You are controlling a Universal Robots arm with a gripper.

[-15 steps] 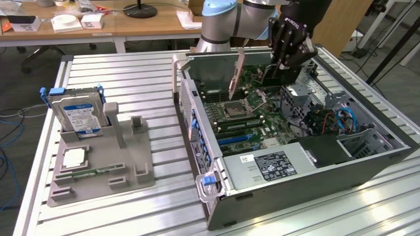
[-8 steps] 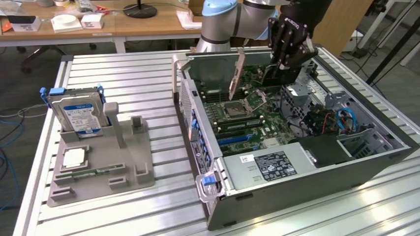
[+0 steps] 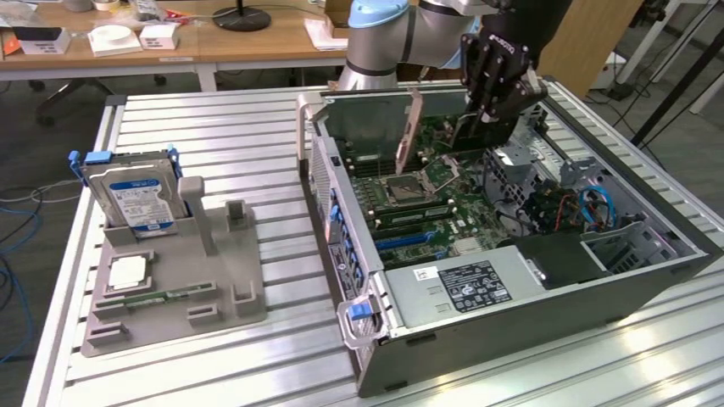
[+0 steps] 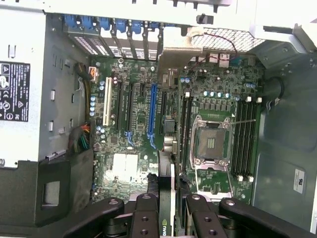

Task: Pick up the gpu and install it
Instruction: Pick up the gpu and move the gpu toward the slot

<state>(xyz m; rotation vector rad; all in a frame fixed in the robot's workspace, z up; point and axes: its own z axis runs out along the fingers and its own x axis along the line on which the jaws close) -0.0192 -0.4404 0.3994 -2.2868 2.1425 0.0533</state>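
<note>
While hovering above the computer case (image 3: 565,326), the hand (image 3: 484,120) is gripping the gpu (image 4: 167,124) edge-down, lengthwise alongside the blue slot (image 4: 152,114).

Robotics laboratory or workshop. An open computer case (image 3: 543,331) lies on a slatted aluminium bench (image 3: 226,144); a robot arm (image 3: 391,38) rises behind the case, a grey parts fixture (image 3: 215,288) stands beside it, wooden desks (image 3: 249,51) beyond.
</note>
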